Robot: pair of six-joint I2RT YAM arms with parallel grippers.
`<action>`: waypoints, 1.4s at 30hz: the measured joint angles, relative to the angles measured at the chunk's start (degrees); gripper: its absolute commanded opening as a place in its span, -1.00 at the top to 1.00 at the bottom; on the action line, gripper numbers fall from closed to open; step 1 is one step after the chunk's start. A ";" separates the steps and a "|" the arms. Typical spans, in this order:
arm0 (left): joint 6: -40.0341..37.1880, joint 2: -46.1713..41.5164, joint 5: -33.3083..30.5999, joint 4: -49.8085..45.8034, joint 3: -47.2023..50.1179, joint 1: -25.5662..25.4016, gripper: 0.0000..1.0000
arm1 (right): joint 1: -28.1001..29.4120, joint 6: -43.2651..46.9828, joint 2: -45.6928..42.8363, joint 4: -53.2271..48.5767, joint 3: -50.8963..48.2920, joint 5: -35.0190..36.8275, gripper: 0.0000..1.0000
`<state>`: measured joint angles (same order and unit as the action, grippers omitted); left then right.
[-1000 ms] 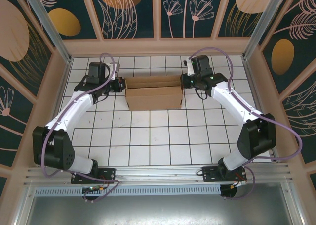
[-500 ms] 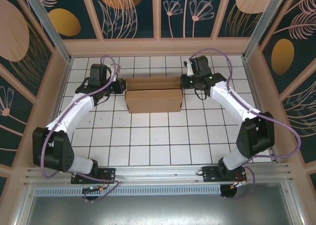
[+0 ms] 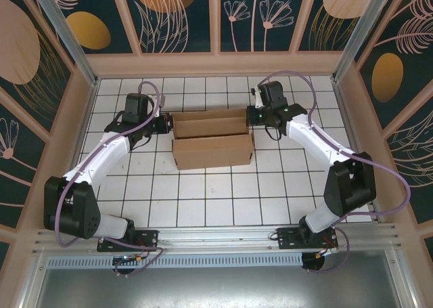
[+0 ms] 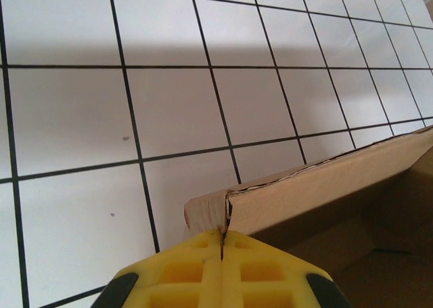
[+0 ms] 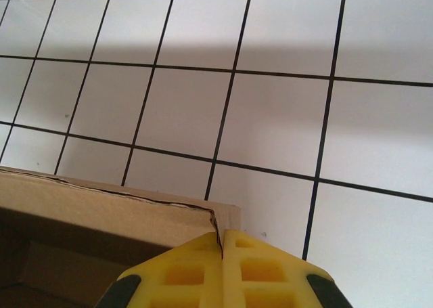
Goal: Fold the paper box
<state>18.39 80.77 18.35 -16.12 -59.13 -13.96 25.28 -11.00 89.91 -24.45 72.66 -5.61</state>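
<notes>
Left claw (image 4: 222, 244), right claw (image 5: 221, 244) each clamped on paper box (image 3: 213, 152) end edges.

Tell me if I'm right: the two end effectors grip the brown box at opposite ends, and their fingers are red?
Not quite. The fingers are yellow, not red, as both wrist views show. The rest holds: the left end effector and right end effector grip the brown box at opposite ends.

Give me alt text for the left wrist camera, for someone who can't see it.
The left gripper, yellow and shut, pinches a corner of the brown paper box at the bottom edge. The box wall runs off right, its inside shadowed, against a white table with black grid lines.
</notes>
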 measured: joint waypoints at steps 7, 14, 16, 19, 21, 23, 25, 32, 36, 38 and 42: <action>-0.04 -0.26 -1.38 0.11 0.09 -0.31 1.00 | 0.68 4.85 -3.50 1.62 -1.22 5.51 0.18; -0.13 -1.14 -1.99 0.94 0.59 -0.31 1.00 | 4.66 14.69 -17.99 5.46 -3.72 4.24 0.34; -0.28 -1.14 -1.97 0.94 0.59 -0.31 1.00 | 8.22 16.37 -19.69 5.68 -3.89 1.07 0.48; -0.31 -1.14 -1.95 0.96 0.59 -0.31 1.00 | 14.95 16.81 -17.64 5.38 -3.93 -3.63 0.67; -0.31 -1.11 -1.95 0.96 0.59 -0.31 1.00 | 17.53 16.48 -14.53 5.14 -4.26 -6.12 0.77; -0.31 -1.11 -1.95 0.96 0.59 -0.31 1.00 | 19.06 15.76 -11.65 4.76 -5.75 -7.96 0.83; -0.31 -1.11 -1.95 0.96 0.59 -0.31 1.00 | 20.17 14.95 -10.21 4.35 -7.50 -9.18 0.84; -0.31 -1.11 -1.95 0.94 0.57 -0.31 1.00 | 21.86 12.50 -9.05 5.05 -9.79 -9.81 0.90; -0.31 -1.11 -1.90 0.92 0.42 -0.31 1.00 | 21.62 11.91 -6.40 6.05 -9.79 -8.72 0.91; -0.28 -1.11 -1.84 0.92 0.39 -0.31 1.00 | 21.24 11.67 -5.40 7.80 -9.66 -8.24 0.92; -0.26 -1.11 -1.64 0.90 0.31 -0.33 1.00 | 20.26 11.13 -4.68 10.01 -9.66 -7.15 0.91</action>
<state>18.13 79.66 16.71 -15.22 -58.83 -14.28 45.54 0.12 85.23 -14.44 63.00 -12.75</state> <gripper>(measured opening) 0.051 0.053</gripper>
